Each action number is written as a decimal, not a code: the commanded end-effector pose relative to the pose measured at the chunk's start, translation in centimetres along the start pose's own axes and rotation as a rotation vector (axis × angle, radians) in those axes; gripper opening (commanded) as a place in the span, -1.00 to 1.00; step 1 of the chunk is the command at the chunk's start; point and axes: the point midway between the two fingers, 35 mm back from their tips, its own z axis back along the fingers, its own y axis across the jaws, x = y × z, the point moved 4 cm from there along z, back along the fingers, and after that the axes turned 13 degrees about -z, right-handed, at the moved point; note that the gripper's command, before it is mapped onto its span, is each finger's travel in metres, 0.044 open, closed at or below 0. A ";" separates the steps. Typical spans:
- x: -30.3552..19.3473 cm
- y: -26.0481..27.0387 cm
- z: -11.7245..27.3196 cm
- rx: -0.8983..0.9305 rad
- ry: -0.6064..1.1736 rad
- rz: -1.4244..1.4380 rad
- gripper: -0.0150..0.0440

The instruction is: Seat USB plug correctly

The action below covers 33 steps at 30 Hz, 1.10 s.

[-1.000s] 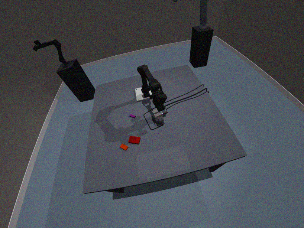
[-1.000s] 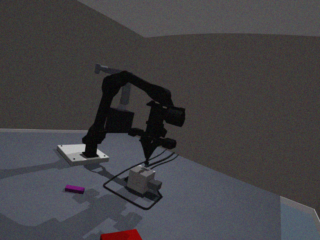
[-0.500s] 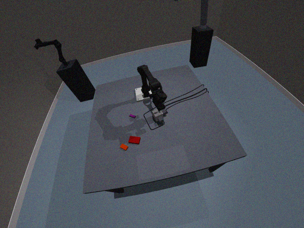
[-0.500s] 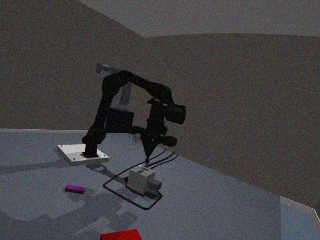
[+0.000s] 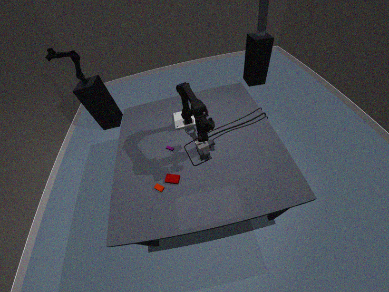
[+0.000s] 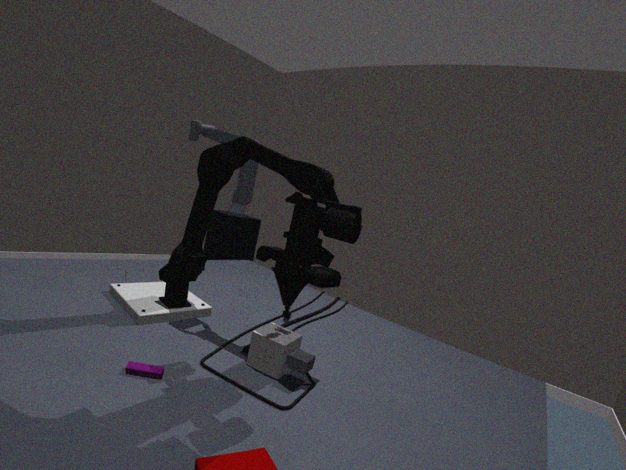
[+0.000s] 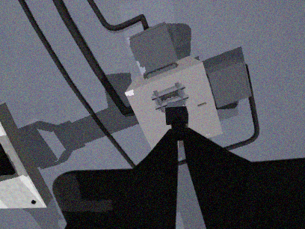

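From here the desk carries 1 black arm. Below its narrow jaws sits the power cube; they grip the dark USB plug above the cube's top, its underside hidden in the wrist view, its orientation unreadable.

Cube on table — cable around; plugs in sides.
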 end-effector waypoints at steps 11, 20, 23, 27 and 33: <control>0.0 0.0 0.0 -0.001 0.000 -0.358 -0.49; 0.0 0.0 0.0 -0.001 0.000 -0.594 -0.49; 0.0 0.0 0.0 -0.001 0.000 -0.672 -0.49; 0.0 0.0 0.0 -0.001 0.000 -0.777 -0.49; 0.0 0.0 0.0 -0.001 0.000 -0.934 -0.49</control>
